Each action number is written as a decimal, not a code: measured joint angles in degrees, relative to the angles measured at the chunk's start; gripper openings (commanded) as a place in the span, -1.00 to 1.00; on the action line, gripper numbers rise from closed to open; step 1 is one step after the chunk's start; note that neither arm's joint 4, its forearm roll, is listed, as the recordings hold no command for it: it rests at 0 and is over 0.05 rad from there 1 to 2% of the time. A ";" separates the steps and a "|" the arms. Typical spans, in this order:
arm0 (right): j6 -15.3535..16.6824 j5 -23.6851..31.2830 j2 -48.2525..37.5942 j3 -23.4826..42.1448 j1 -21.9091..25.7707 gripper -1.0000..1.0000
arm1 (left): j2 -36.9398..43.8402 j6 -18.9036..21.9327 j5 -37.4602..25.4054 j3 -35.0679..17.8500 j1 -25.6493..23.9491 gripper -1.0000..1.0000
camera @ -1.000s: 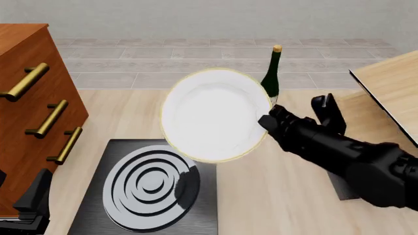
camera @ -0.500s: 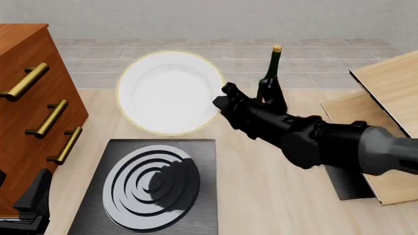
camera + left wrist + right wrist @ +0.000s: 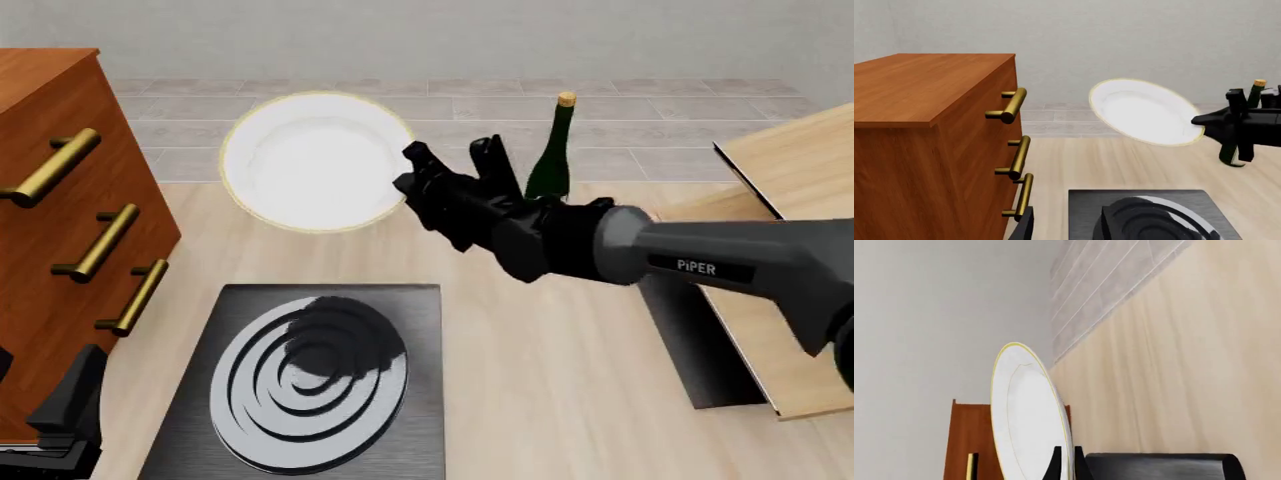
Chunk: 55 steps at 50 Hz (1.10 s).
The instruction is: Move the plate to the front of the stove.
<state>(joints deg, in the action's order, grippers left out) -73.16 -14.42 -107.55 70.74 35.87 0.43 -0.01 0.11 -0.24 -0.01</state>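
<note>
Carrying plate (image 3: 315,162) aloft, right pincer (image 3: 411,182) clamping rim; lowering onto worktop (image 3: 561,380) beyond stove (image 3: 314,375) looks next.

White gold-rimmed plate (image 3: 316,161) tilted in air beyond the black ringed stove (image 3: 315,380).

Front view: high on the arms' side, looking forward and down over the whole table (image 3: 561,400). Left wrist view: low beside the dresser (image 3: 934,130), facing across the table; right wrist view: close, edge-on along the plate (image 3: 1029,425). All three share plate and stove (image 3: 314,385).
</note>
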 measured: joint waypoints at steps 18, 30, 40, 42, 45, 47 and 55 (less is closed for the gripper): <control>-1.88 5.16 -13.70 15.63 -2.11 -1.00 | 0.00 0.00 0.00 0.00 0.00 1.00; -2.61 9.38 -22.62 25.74 -4.02 -1.00 | 0.00 0.00 0.00 0.00 0.00 1.00; -2.76 13.29 -28.96 33.33 -5.16 -1.00 | 0.00 0.00 0.00 0.00 0.00 1.00; -2.80 14.12 -30.17 34.85 -5.36 -1.00 | 0.00 0.00 0.00 0.00 0.00 1.00; -2.80 15.48 -31.97 37.21 -5.69 -1.00 | 0.00 0.00 0.00 0.00 0.00 1.00; -2.81 16.34 -33.12 38.71 -5.89 -1.00 | 0.00 0.00 0.00 0.00 0.00 1.00; -2.73 19.36 -37.06 43.83 -6.60 -1.00 | 0.00 0.00 0.00 0.00 0.00 1.00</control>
<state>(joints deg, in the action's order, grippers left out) -75.89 4.94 -144.61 114.57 29.27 0.43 -0.01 0.11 -0.25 -0.01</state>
